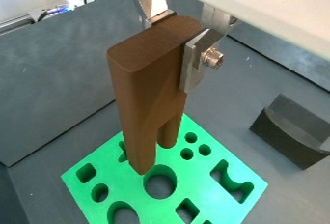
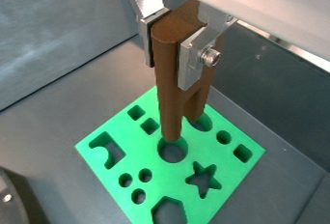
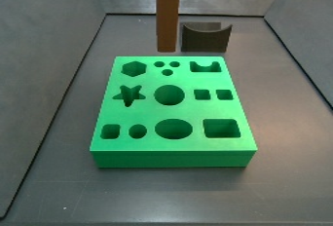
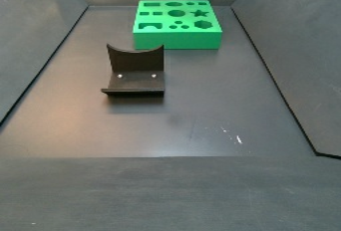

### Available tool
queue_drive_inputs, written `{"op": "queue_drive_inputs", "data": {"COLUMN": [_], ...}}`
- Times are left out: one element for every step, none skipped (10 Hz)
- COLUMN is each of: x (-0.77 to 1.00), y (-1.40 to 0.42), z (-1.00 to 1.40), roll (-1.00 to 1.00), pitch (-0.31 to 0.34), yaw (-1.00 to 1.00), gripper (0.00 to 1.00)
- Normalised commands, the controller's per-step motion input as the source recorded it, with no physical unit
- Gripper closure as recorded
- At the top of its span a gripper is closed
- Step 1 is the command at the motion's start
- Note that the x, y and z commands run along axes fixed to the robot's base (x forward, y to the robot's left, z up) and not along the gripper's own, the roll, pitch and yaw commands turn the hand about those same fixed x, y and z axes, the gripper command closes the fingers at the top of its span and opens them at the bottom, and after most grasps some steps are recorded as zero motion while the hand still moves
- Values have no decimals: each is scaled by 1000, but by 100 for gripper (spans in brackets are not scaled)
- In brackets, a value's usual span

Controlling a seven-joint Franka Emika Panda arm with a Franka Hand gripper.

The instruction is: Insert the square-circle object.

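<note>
1. The surface (image 4: 173, 125) is dark grey and flat, with grey walls around it.
2. A green board (image 3: 172, 108) with shaped holes and a dark grey curved-top stand sit on it.
3. The hand (image 2: 178, 37) pinches the brown block (image 1: 152, 93) upright, its prongs well above the board.
4. No writing can be read.

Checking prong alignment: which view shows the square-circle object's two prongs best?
A wrist view: the square-circle object, clamped in the gripper, shows both prongs above the green board. A side view shows only its plain shaft; the remaining side view, nothing.
</note>
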Motion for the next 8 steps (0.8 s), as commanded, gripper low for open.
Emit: {"op": "queue_drive_inputs", "data": {"x": [-154, -151, -126, 0, 0, 0, 0, 0], "y": [-837, -857, -774, -517, -434, -383, -286, -169], "z": [-957, -940, -849, -651, -489, -374, -71, 0], "roll": [127, 124, 106, 81, 54, 40, 56, 89], "pitch": [-220, -214, -164, -23, 0, 0, 0, 0], "yaw": [-500, -486, -551, -746, -817, -860, -897, -934], "gripper": [100, 100, 100, 100, 100, 100, 100, 100]}}
